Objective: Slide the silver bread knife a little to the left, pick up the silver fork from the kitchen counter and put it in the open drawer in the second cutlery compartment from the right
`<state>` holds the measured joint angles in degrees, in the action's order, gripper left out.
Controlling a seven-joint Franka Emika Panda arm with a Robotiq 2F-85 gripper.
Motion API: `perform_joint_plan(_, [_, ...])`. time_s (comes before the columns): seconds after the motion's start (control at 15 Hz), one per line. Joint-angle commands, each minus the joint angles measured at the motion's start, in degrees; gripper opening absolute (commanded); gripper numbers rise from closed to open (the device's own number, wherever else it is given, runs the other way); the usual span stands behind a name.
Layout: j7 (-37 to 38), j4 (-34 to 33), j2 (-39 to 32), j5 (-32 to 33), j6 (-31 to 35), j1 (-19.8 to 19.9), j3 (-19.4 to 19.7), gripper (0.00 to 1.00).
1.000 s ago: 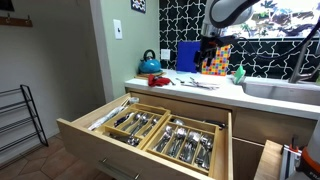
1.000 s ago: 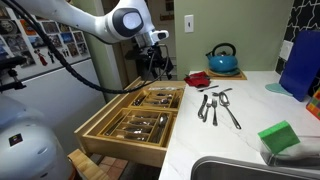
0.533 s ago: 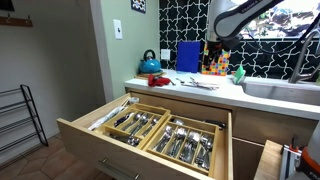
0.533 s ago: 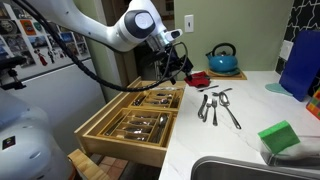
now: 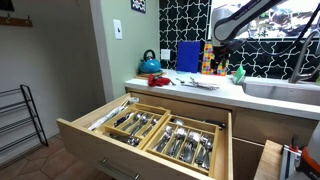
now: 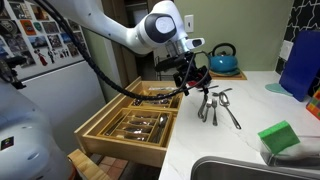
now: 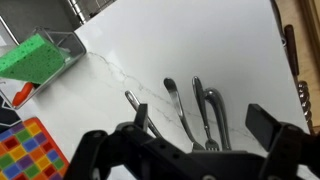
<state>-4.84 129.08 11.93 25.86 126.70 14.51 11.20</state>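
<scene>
The gripper (image 7: pixel 185 138) hangs above the white counter (image 7: pixel 200 40) with its jaws spread wide and nothing between them. One finger (image 7: pixel 97 148) shows at the lower left of the wrist view and the other at the lower right. A group of silverware (image 6: pixel 214 105) lies flat on the counter directly below. The fork (image 7: pixel 183 118) lies in that group with its tines toward the gripper, side by side with the neighbouring pieces and close to them; which piece is the bread knife cannot be told. In an exterior view the gripper (image 6: pixel 192 75) stands over the counter's edge nearest the open drawer (image 6: pixel 118 146), near a red object (image 6: pixel 198 78) and a blue kettle (image 6: pixel 222 58). Bare counter extends beyond the handle ends of the silverware toward a green sponge (image 7: pixel 35 55). The same sponge (image 6: pixel 280 137) sits beside the sink (image 6: pixel 240 170). The drawer (image 5: pixel 88 140) is pulled fully out below the counter (image 5: pixel 200 93), and its compartments hold sorted cutlery. A wall with black-and-white tile (image 5: pixel 180 20) closes the back of the counter.
</scene>
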Motion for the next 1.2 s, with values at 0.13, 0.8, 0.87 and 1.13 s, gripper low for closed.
perform_joint_plan(0.13, [-5.6,-5.6,-6.3,-7.4,-4.9,-0.2,2.8,1.0])
perform_joint_plan(0.8, [-3.1,-7.1,-7.6,-9.7,-3.2,-0.1,3.0,1.0])
perform_joint_plan(0.87, [-4.2,-7.5,-8.6,-9.9,-2.7,0.0,3.3,1.0])
perform_joint_plan(1.13, [-7.9,-9.6,-12.2,-11.8,0.0,0.9,4.7,1.0])
